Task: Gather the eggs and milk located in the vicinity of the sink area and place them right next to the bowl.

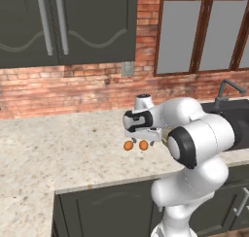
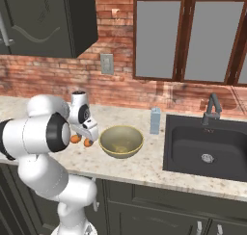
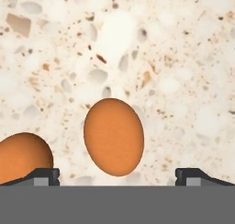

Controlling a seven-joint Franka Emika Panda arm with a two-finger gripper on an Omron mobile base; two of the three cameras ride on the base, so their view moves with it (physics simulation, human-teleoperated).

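Observation:
Two orange-brown eggs lie side by side on the speckled counter, left of the bowl (image 2: 121,140). In the hand view one egg (image 3: 114,136) sits centred between my wide-apart fingertips, and the other egg (image 3: 22,156) lies at the lower left beside one fingertip (image 3: 44,176). My gripper (image 3: 117,177) is open, pointing down just above them and touching neither. From the left base view the eggs (image 1: 128,145) (image 1: 143,144) rest right under the gripper (image 1: 142,139). The milk (image 2: 155,120) stands upright between the bowl and the sink (image 2: 207,147).
A dark faucet (image 2: 211,109) rises behind the sink basin. A brick wall with an outlet plate (image 2: 107,63) backs the counter, with dark cabinets (image 1: 68,22) overhead. The counter's front edge (image 1: 102,184) runs well clear of the eggs.

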